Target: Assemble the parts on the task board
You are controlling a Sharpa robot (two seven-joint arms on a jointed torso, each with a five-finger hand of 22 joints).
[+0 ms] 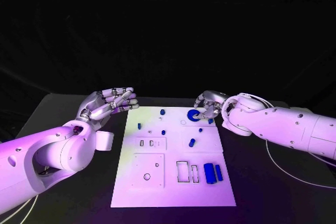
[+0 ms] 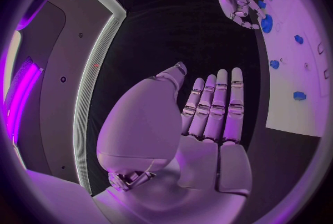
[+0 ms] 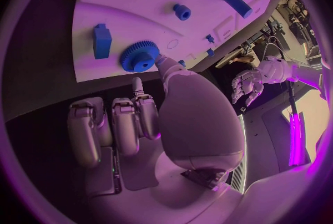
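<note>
The black table (image 1: 70,107) carries the flat white task board (image 1: 175,158). At the board's far right, the right hand (image 1: 208,106) is at the toothed blue gear (image 1: 193,114), probably to seat it. Left of the board, the left hand (image 1: 110,103) waits, fingers extended, empty. Smooth blue parts (image 1: 209,173) lie near the board's front.

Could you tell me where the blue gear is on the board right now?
In the head view the blue gear sits near the far right edge of the task board, right at the fingertips of the right hand; whether they actually grip it is unclear.
</note>
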